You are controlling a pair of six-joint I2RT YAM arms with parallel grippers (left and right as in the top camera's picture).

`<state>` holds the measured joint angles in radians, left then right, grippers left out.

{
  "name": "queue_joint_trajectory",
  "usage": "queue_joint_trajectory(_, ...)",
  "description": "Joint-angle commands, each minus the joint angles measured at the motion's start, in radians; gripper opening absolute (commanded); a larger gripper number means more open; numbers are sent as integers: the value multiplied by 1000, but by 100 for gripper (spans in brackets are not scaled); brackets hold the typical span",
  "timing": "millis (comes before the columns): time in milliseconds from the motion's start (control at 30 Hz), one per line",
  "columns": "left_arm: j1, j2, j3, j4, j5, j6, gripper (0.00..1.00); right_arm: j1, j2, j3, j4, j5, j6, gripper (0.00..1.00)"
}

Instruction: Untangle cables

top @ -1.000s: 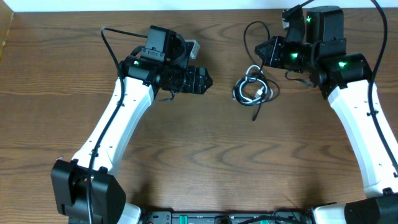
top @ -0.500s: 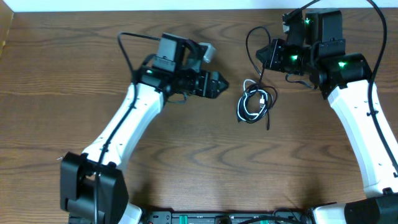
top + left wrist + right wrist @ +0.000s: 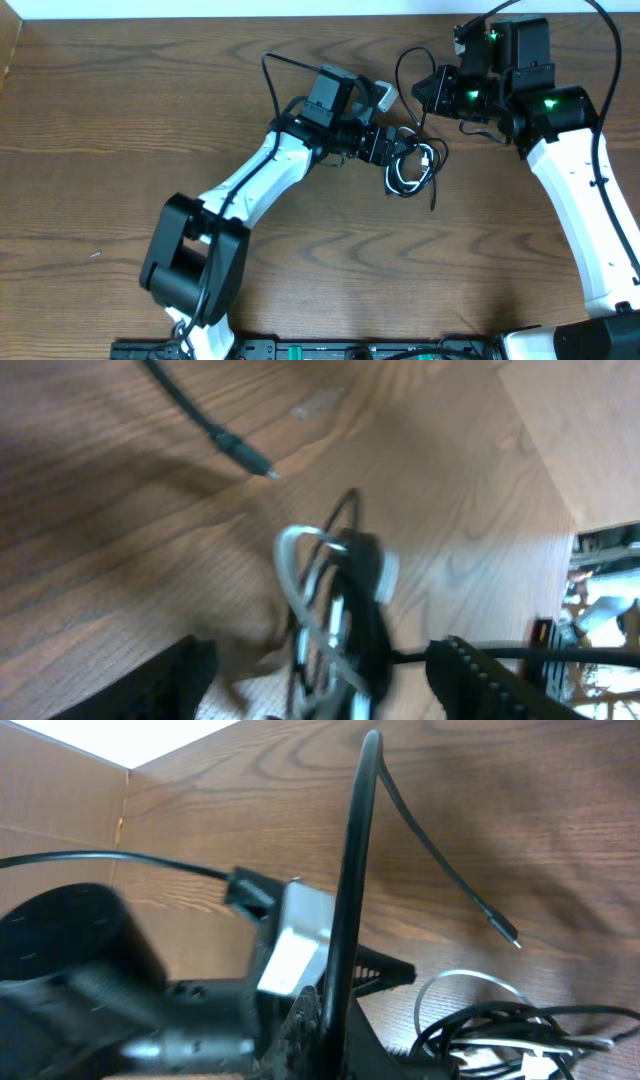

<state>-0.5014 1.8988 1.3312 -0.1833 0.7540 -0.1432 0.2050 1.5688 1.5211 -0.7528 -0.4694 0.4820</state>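
Note:
The cables [image 3: 415, 165] hang as a small tangled coil of black and white cords above the wooden table, right of centre; the coil also shows in the left wrist view [image 3: 340, 600] and the right wrist view [image 3: 500, 1030]. My left gripper [image 3: 397, 150] is open, and the coil's left side sits between its fingers [image 3: 325, 655]. My right gripper [image 3: 422, 92] is above the coil, shut on a black cable [image 3: 352, 870] that loops up from the tangle [image 3: 400, 60]. A loose black plug end [image 3: 245, 457] hangs in the air beside the coil.
The table's back edge meets a pale wall [image 3: 300, 8] just behind both grippers. A cardboard panel [image 3: 60, 810] stands at the table's left. The right arm [image 3: 580, 180] runs down the right side.
My left arm has swung right across the table and its open jaws have reached the coil. The coil has shifted slightly. The right arm has stayed put with the black cable.

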Motion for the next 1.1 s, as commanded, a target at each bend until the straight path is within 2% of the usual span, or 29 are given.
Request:
queue_joint_trajectory(0, 0, 37, -5, 14, 13, -46, 64, -2, 2, 3, -1, 0, -20, 1)
queue_joint_trajectory(133, 0, 42, -5, 10, 13, -46, 47, -2, 4, 3, -1, 1, -20, 1)
queue_joint_trajectory(267, 0, 42, -5, 10, 13, -46, 11, -3, 4, 3, -2, 23, -20, 1)
queue_joint_trajectory(300, 0, 42, -5, 10, 13, -46, 8, -3, 4, 3, -3, 31, -19, 1)
queue_joint_trajectory(567, 43, 20, -5, 6, 13, -46, 7, -13, 4, 3, -68, 151, -19, 1)
queue_joint_trajectory(767, 105, -68, -5, -41, 7, -46, 7, -80, 5, 1, -113, 183, -19, 1)
queue_joint_trajectory(1067, 155, -267, -5, -169, -179, -47, 7, -181, 69, 1, -158, 215, -37, 1)
